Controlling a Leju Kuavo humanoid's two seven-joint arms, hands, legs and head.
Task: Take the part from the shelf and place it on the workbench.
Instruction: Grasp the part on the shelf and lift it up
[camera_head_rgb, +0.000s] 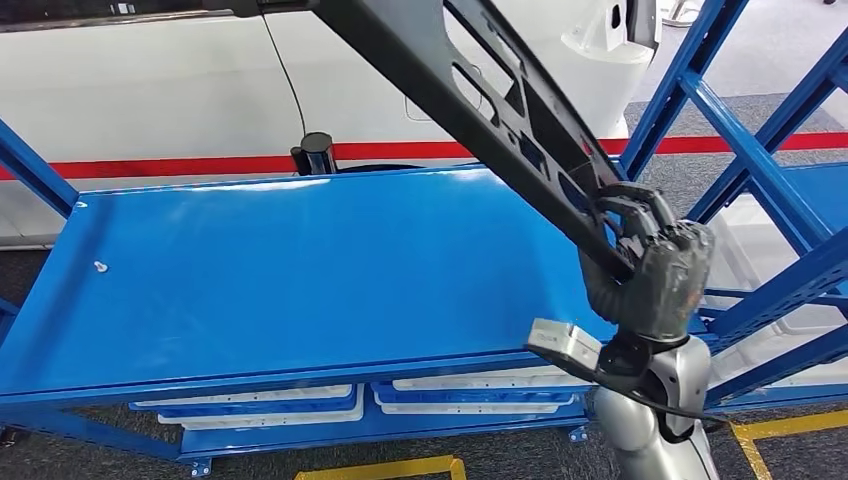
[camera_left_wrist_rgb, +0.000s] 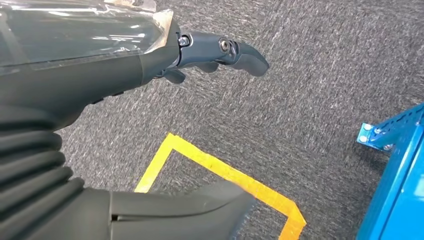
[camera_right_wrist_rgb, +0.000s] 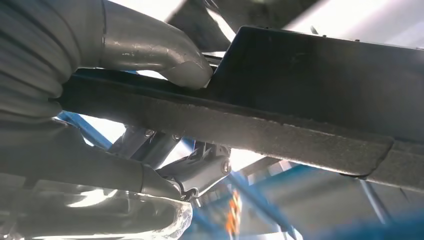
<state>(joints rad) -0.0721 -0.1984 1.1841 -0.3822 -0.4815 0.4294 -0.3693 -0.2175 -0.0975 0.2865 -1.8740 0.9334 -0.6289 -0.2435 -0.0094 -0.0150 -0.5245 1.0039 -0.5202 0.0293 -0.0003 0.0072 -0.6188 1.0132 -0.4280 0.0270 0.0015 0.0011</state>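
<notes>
A: Where is the part right now?

B: In the head view the long black part (camera_head_rgb: 480, 110) runs as a diagonal bar from the top centre of the frame down toward the lower right. Its lower end sits in the right robot hand (camera_head_rgb: 650, 275), whose dark fingers are wrapped around the edge. The part is raised above the blue worktop (camera_head_rgb: 280, 270), not lying on it.

A: Does the close view agree?

B: Yes. In the right wrist view the thick grey thumb (camera_right_wrist_rgb: 175, 60) presses on one face of the part (camera_right_wrist_rgb: 300, 95), and a darker finger (camera_right_wrist_rgb: 200, 170) curls in beneath it, so the robot hand has it clamped.

A: And the left robot hand?

B: The left wrist view shows the left robot hand (camera_left_wrist_rgb: 150, 75) over grey carpet (camera_left_wrist_rgb: 300, 100), holding nothing, with a finger (camera_left_wrist_rgb: 235, 52) stretched out and apart from the thumb (camera_left_wrist_rgb: 180, 210). A yellow floor line (camera_left_wrist_rgb: 225, 172) crosses below it, and a blue frame corner (camera_left_wrist_rgb: 395, 165) sits at the right edge.

A: Anything else around the worktop?

B: White bins (camera_head_rgb: 300, 400) lie on the level below it, blue shelf struts (camera_head_rgb: 760, 170) stand at the right of the frame, and a white car stands behind a red barrier belt.
</notes>
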